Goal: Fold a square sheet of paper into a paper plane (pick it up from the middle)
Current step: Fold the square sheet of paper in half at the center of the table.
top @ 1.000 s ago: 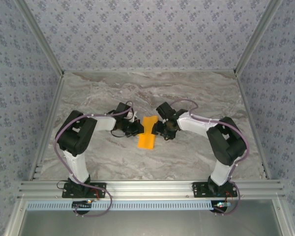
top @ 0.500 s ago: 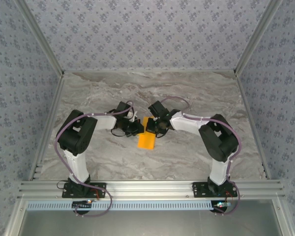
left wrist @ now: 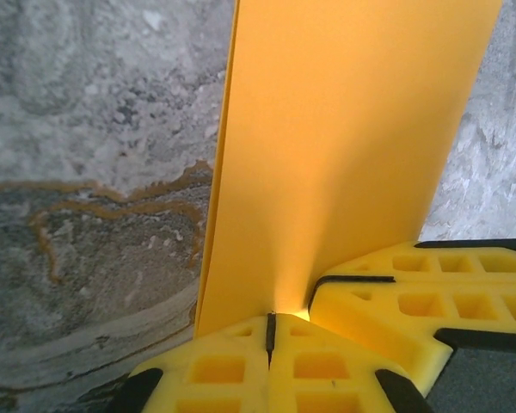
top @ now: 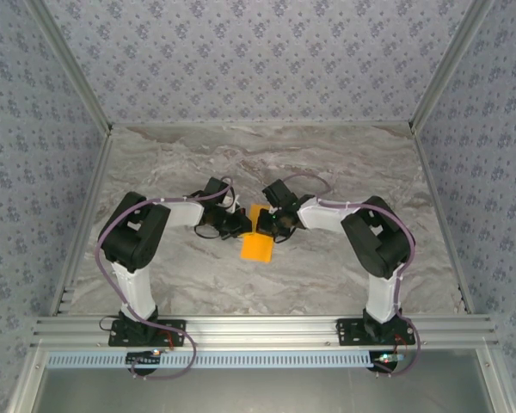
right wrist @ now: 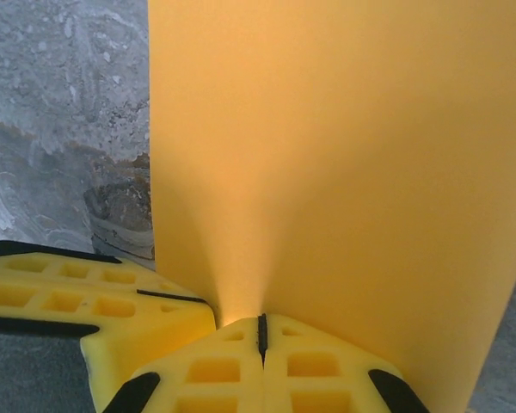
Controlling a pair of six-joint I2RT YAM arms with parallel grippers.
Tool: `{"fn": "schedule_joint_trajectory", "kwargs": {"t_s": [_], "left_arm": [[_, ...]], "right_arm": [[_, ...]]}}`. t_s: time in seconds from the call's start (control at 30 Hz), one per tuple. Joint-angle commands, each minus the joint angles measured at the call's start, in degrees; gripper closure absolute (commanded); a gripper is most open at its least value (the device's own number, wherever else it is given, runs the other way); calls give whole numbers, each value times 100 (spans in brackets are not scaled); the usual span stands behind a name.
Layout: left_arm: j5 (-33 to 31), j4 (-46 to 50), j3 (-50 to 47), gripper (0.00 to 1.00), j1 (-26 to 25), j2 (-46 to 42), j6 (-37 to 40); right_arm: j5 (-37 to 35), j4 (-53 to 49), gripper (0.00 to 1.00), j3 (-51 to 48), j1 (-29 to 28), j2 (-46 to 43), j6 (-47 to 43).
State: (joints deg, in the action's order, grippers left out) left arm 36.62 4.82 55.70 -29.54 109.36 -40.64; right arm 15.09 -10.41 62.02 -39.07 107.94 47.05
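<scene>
At the middle of the marble table (top: 344, 163), 2 grippers meet over a folded orange paper (top: 258, 245). The left gripper (top: 239, 225) and the right gripper (top: 273, 225) each pinch its edge, yellow fingers (left wrist: 232, 370) fully closed.

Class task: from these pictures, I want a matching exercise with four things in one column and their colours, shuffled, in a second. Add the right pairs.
Column one
1. square sheet of paper
2. left gripper, its fingers
3. table
4. walls

Column two
a. grey, marbled
b. blue-grey, small flower pattern
c. bright orange
d. yellow

Pairs: 1-c, 2-d, 3-a, 4-b
</scene>
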Motion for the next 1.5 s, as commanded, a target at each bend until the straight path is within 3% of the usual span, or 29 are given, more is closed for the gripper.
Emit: {"fn": "schedule_joint_trajectory", "kwargs": {"t_s": [0.0,0.23,0.43,0.63,0.8,1.17,1.3,1.47], "left_arm": [[-1537,1214,-483,100,-17,731,-179],[-1746,1173,-688,100,53,771,-148],[-1676,1144,-704,100,58,765,-79],[-1649,1153,-691,100,61,814,-77],[-1669,1212,-692,100,62,806,-14],[-1702,1223,-796,100,66,886,36],[-1659,1188,-798,100,71,913,6],[-1665,1205,-763,100,70,923,6]], "right_arm": [[-98,-329,100,-536,239,-137,-287],[82,43,100,-1513,737,-806,-457],[63,137,100,-1321,698,-1442,-520],[446,456,100,-449,401,-516,-454],[720,956,100,-319,480,78,-350],[477,1433,100,-1472,1492,-525,-593],[539,1596,100,-1269,1324,-759,-661],[867,1732,100,-734,717,-305,-756]]}}
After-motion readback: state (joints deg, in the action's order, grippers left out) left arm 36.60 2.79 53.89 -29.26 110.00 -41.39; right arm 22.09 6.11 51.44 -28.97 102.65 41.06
